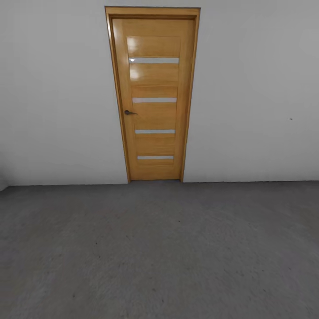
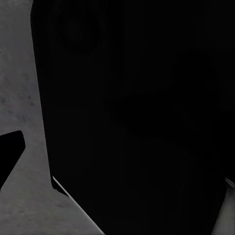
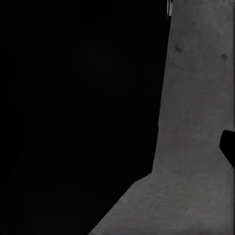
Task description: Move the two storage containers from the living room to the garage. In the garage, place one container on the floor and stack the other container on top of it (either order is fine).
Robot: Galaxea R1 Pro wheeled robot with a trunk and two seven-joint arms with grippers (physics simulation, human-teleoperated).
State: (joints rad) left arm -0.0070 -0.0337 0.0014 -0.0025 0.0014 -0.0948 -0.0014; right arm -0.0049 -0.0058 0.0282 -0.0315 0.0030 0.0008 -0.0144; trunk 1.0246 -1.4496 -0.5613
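The jaws of both arms cannot be read: each wrist camera looks past a large black mass (most likely the robot's own body or arm, though it is too dark to say), so whether they are open, closed or gripping anything stays unknown. That darkness suggests the arms are tucked in close for travel rather than reaching out to work.

Nearest, beside the black mass in both wrist views, lies the dark grey mottled concrete floor (image 1: 159,257), which marks this bare room as the garage. From the head camera that floor runs forward, uncluttered, to a plain pale grey wall (image 1: 252,97). Set in the wall, straight ahead, stands a closed honey-coloured wooden door with four narrow frosted glass strips (image 1: 154,95) and a small dark lever handle (image 1: 129,112) on its left edge.

Neither of the two orange-red ribbed plastic storage containers can be seen here, so their whereabouts cannot be told. Judging by this, the robot is in transit, facing the door, probably heading out toward the living room or just arrived.
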